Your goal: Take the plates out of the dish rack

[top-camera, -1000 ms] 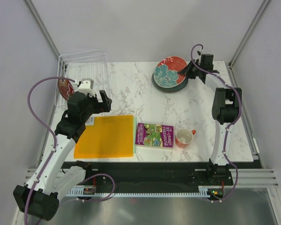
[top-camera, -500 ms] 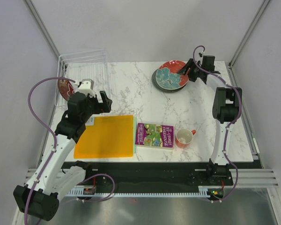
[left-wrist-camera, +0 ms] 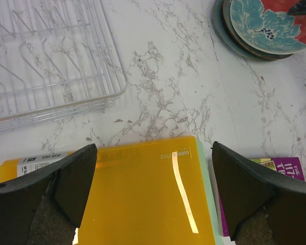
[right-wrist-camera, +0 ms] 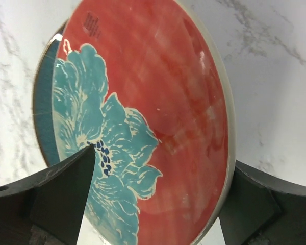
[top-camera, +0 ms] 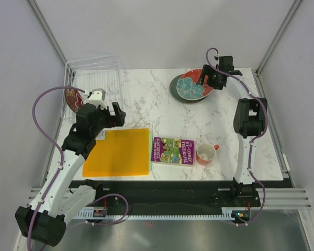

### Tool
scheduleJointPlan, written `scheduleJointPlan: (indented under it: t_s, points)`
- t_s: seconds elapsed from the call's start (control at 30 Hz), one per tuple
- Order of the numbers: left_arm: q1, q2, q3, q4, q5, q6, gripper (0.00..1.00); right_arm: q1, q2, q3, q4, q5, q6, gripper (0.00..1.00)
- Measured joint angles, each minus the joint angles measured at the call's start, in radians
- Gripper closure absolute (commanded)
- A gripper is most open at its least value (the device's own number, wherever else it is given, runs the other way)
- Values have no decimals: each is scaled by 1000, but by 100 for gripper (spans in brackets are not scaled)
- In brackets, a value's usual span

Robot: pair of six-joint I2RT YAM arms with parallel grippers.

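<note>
Lower plates [top-camera: 172, 88] — mostly hidden beneath floral plate [top-camera: 189, 86].

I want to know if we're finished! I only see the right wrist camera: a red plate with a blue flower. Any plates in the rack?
Observer: Yes, one reddish plate sits in the dish rack, at its left side.
Operator: And the left gripper?
Observer: It hangs open over the orange mat.
Operator: Anything else around?
Observer: An orange mug beside a purple book.
</note>
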Motion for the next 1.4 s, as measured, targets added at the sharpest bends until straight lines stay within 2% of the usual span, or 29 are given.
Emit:
scheduleJointPlan:
  t_s: [0.13, 0.3, 0.87, 1.03, 1.2, 1.4]
  points:
    - [0, -4, -1, -6, 0, 0, 0, 39, 0, 65, -109, 139, -71, 4]
    - [0, -15, -1, -14, 0, 0, 0, 56, 22, 93, -187, 214, -116, 3]
    - [0, -10, -1, -27, -11, 0, 0, 75, 78, 153, -250, 210, -175, 2]
    - [0, 19, 0, -27, -151, 4, 0, 85, 64, 119, -238, 266, -173, 2]
    - [16, 135, 66, -27, -393, 66, 0, 89, -91, -98, -174, 326, -165, 2]
    - [176, 344, 254, 14, -511, 145, 0, 74, -316, -216, -115, 332, -159, 2]
